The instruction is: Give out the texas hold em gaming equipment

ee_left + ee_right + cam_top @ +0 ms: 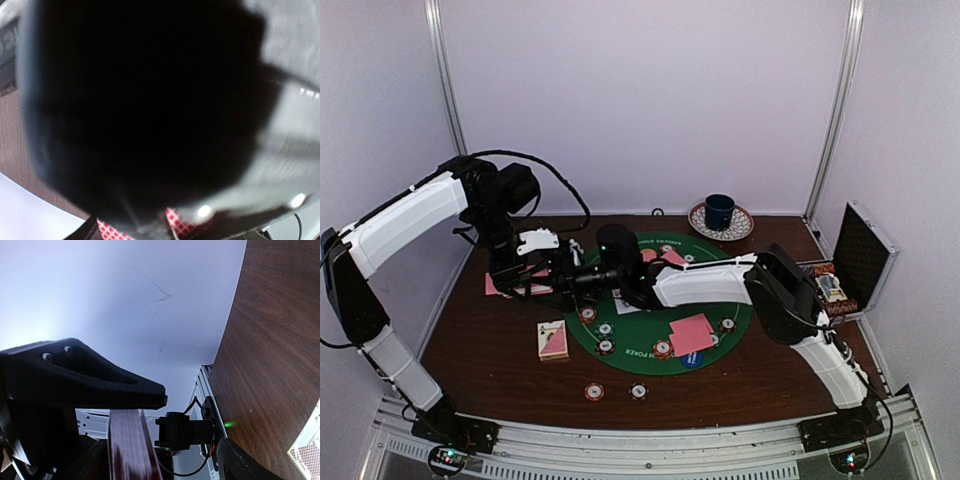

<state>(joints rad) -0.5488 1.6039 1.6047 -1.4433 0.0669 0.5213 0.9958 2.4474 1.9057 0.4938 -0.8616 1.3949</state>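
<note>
My left gripper [548, 268] hangs over the table's left side, shut on a stack of pink-backed playing cards [500, 285]; their red-checked backs [107, 231] show at the bottom of the left wrist view. My right gripper [575, 272] reaches across and meets the left one. Its jaws stand apart [192, 422], with a glossy dark-red slab [127, 445] seen edge-on under the upper finger [100, 385]. Pink cards [692, 335] lie on the green mat [650, 300], with several striped chips [605, 328] and a blue button disc [692, 358].
Two chips [594, 392] lie near the front edge, and a card box [553, 340] sits left of the mat. A blue mug [720, 211] on a saucer stands at the back. An open black case [860, 260] stands at the right. The right arm [140, 100] blocks most of the left wrist view.
</note>
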